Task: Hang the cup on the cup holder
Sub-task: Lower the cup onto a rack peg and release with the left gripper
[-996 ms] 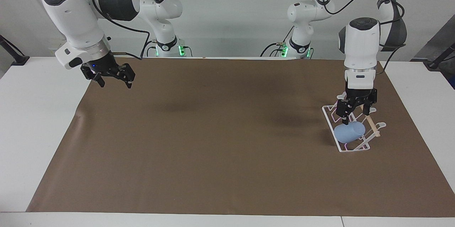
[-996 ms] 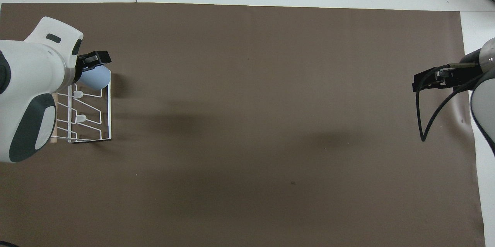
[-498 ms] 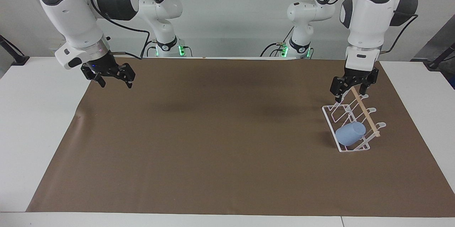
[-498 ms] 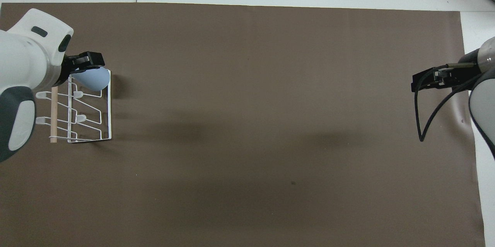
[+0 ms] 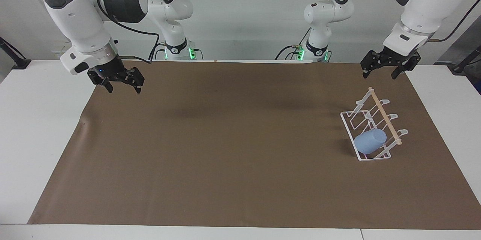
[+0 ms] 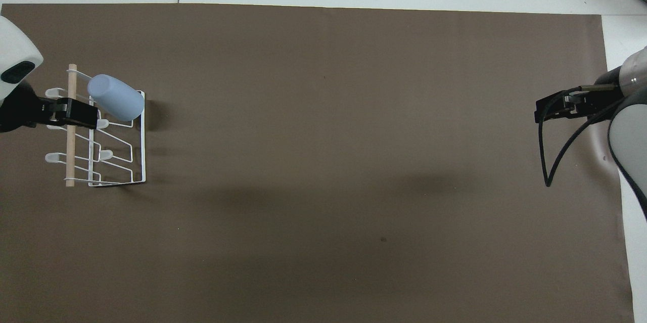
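The light blue cup (image 5: 370, 141) hangs tilted on a prong of the white wire cup holder (image 5: 359, 114), at the holder's end farther from the robots. It also shows in the overhead view (image 6: 115, 104), on the cup holder (image 6: 143, 161). The holder stands near the left arm's end of the mat. My left gripper (image 5: 379, 76) is open and empty, raised high over the cup holder, apart from it; from above it covers the holder's dowel (image 6: 76, 113). My right gripper (image 5: 124, 89) is open and empty, waiting in the air over the right arm's end of the mat (image 6: 543, 110).
A brown mat (image 5: 225, 150) covers most of the white table (image 5: 37, 120). A black cable (image 6: 548, 161) loops down from the right arm's wrist.
My left gripper has lifted off the cup and risen up and back toward the robots. The cup stays on the holder. The right arm has hardly moved.
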Available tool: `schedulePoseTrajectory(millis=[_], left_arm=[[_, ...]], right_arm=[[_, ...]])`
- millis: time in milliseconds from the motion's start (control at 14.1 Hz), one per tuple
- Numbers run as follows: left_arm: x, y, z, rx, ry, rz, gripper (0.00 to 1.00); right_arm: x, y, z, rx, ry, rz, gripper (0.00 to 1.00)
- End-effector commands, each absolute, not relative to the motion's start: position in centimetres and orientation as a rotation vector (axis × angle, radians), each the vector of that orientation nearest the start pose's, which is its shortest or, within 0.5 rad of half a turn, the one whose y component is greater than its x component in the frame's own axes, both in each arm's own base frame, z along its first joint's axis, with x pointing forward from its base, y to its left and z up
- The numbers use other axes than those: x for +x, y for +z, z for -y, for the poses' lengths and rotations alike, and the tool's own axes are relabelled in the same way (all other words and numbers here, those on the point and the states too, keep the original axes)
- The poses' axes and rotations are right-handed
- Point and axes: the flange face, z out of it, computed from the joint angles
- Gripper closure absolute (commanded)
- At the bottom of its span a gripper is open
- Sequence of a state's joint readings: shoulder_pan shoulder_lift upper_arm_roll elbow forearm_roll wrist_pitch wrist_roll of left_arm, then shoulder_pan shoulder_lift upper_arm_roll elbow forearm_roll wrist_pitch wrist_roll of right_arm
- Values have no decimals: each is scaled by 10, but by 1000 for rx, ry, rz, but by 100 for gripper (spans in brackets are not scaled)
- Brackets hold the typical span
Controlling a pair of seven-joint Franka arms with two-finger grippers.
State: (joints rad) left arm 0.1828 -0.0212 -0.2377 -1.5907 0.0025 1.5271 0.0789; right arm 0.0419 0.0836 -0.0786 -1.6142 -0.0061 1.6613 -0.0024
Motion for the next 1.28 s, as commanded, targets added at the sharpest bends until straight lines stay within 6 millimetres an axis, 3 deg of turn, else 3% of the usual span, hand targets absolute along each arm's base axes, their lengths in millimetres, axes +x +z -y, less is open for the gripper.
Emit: schedulePoseTrajectory(millis=[0,213,498,569,711,1209], left_arm=[[545,635,35,-3151,39,-248,0],[537,625,43,-3143,57,-251,0],[536,629,46,-3141,41,-259,0],[537,630,57,-3136,35,-289,0],[538,631,49,-3137,36,-278,0],[535,636,53,-3145,20,-291,0]], right_arm=[[578,564,21,-3131,76,-45,0],[577,562,22,-3131,83,-50,0],[578,563,32,-3132,64,-89,0],[578,563,35,-3131,64,-113,0],[578,562,38,-3128,64,-216,0],[577,562,37,-3130,64,-199,0]])
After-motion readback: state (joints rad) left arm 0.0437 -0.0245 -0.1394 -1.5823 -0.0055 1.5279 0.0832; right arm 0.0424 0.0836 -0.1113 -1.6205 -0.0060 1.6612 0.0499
